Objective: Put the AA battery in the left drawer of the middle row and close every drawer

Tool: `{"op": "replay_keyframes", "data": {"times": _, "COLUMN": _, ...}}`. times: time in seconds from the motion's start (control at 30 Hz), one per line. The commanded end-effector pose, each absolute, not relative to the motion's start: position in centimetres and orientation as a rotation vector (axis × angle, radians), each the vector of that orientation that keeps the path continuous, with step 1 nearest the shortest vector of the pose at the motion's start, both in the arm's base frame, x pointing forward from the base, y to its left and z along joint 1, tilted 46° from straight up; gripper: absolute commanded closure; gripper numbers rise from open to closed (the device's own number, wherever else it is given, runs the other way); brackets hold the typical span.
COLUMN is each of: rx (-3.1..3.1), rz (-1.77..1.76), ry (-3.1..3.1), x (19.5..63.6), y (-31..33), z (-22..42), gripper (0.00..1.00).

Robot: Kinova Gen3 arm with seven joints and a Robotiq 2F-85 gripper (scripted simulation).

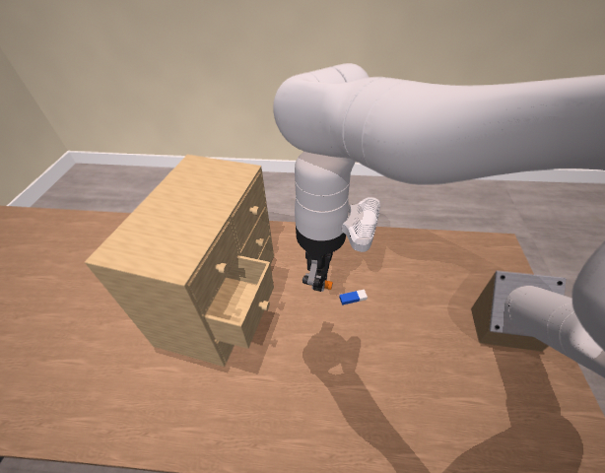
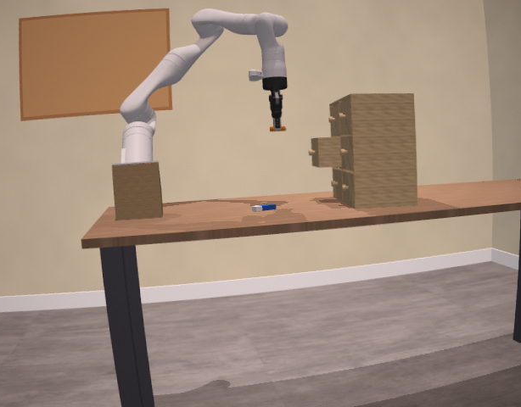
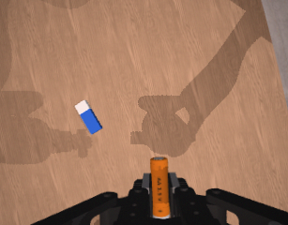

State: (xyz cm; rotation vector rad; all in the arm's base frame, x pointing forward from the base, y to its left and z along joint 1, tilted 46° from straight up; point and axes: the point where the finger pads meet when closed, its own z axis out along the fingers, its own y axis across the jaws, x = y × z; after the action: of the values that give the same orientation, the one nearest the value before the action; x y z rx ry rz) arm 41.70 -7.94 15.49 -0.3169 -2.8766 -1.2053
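Observation:
The orange AA battery (image 1: 328,285) (image 2: 282,128) (image 3: 159,192) is held crosswise between the fingertips of my gripper (image 1: 319,285) (image 2: 277,124) (image 3: 159,184), which is shut on it. The gripper points down, high above the table, in front of the chest (image 1: 170,219) (image 2: 383,148). The left drawer of the middle row (image 1: 229,331) (image 2: 327,152) is pulled partly out, level, and its visible inside looks empty. The battery is out in front of this drawer's front, seemingly a little above its rim. The other visible drawers look pushed in.
A blue and white block (image 1: 350,298) (image 2: 268,207) (image 3: 91,121) lies on the table (image 1: 79,397) (image 2: 199,223) (image 3: 120,47), on the robot's side of the gripper. The chest's upper left drawer, with its knob (image 1: 220,267), is above the open drawer. The robot's base block (image 1: 484,315) (image 2: 137,192) stands opposite the chest.

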Motion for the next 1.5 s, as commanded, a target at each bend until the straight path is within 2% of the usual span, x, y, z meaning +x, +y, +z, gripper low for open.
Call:
{"op": "replay_keyframes", "data": {"times": 0.0, "rx": -0.329, "rz": -1.202, "ry": -2.873, "x": 41.58, "y": -8.29, "z": 15.78, "gripper": 0.91}}
{"op": "replay_keyframes", "data": {"times": 1.47, "rx": -0.440, "rz": -1.232, "ry": -2.989, "x": 41.16, "y": -7.98, "z": 15.65, "gripper": 0.91}}
